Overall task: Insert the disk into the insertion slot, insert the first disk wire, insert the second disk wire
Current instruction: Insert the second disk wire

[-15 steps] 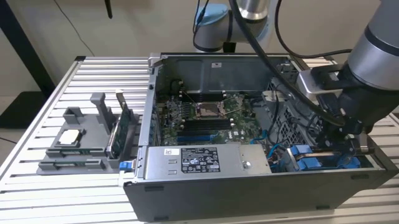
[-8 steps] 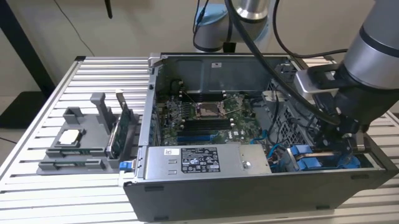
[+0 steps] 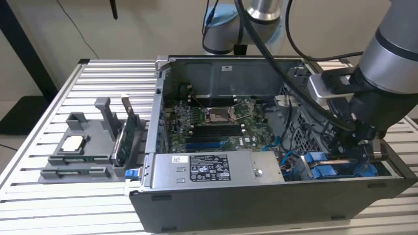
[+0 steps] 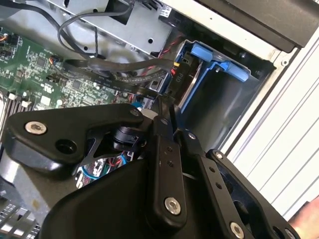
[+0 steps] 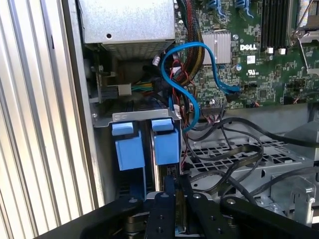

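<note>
The disk [image 4: 219, 62], framed by its blue carrier, sits down in the insertion slot [image 4: 227, 112], a grey metal bay in the case corner. In the first wrist view its blue tabs [image 5: 166, 144] stand upright in the bay. My gripper [image 4: 166, 107] hangs just over the disk's end, its black fingers [image 4: 162, 149] drawn together on the black connector of a flat disk wire [image 4: 119, 74]. In the exterior view the gripper [image 3: 358, 154] reaches into the case's corner on that view's right, beside the blue carriers [image 3: 323, 169].
The open computer case holds a green motherboard [image 3: 216, 122] and a silver power supply [image 3: 209, 169]. A blue cable [image 5: 199, 64] and loose black cables [image 5: 234, 154] lie near the bay. A grey fixture [image 3: 85, 147] stands on the slatted table [image 3: 65, 205].
</note>
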### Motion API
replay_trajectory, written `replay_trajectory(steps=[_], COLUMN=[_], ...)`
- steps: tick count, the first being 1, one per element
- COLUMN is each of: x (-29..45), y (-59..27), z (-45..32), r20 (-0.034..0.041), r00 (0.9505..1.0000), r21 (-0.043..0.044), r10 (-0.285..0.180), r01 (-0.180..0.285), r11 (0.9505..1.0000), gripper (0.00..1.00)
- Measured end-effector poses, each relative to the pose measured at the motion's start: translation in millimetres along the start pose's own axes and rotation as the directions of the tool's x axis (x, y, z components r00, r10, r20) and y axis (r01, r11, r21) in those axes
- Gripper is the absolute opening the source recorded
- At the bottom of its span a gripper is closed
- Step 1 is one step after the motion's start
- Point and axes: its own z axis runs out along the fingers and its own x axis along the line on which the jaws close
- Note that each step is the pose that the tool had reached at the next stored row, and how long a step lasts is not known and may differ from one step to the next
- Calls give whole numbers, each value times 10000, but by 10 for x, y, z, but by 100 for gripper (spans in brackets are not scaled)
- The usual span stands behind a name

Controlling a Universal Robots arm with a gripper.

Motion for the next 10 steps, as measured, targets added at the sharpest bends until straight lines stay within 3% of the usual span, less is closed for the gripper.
replay_trajectory(steps=[10], x=[1], y=[-10], z=[16], r20=[8], r00=[10000], r21=[6], r10=[-45], r01=[45], r11=[10000], gripper=[16])
